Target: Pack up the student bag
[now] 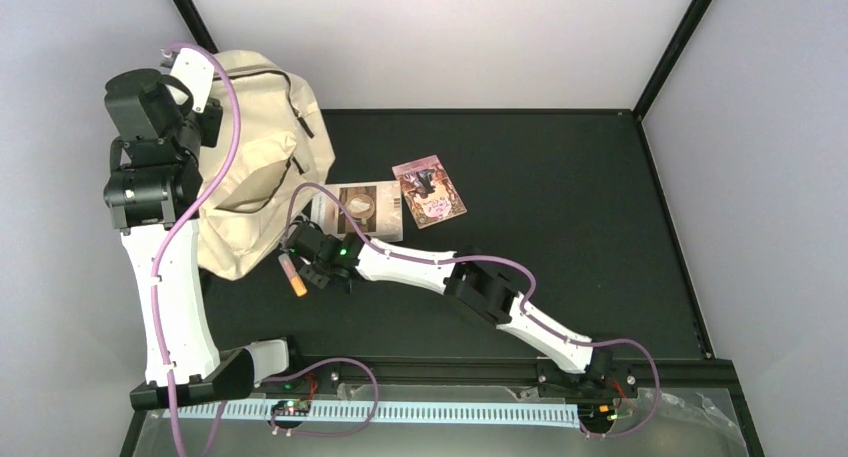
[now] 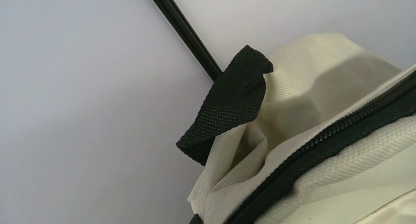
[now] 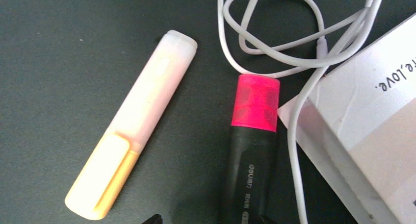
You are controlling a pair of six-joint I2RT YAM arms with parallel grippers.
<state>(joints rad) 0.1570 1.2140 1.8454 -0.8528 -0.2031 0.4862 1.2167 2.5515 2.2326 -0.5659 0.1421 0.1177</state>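
The cream student bag (image 1: 255, 167) lies at the back left of the black mat, its zipped opening gaping. My left gripper (image 1: 207, 120) is at the bag's top edge. In the left wrist view a pinched fold of cream fabric (image 2: 230, 185) beside the dark zipper (image 2: 333, 136) runs into the jaws, which look shut on it. My right gripper (image 1: 312, 269) hovers low by the bag's front, open. In the right wrist view a black marker with a pink cap (image 3: 252, 150) lies between the fingertips, and a pale pink and orange highlighter (image 3: 132, 121) lies to its left.
A coiled white cable (image 3: 289, 52) lies beside the marker. A white and brown booklet (image 1: 365, 209) and a pink illustrated card (image 1: 428, 190) lie on the mat to the right of the bag. The highlighter shows orange in the top view (image 1: 294, 277). A black bag strap (image 2: 230, 101) sticks up.
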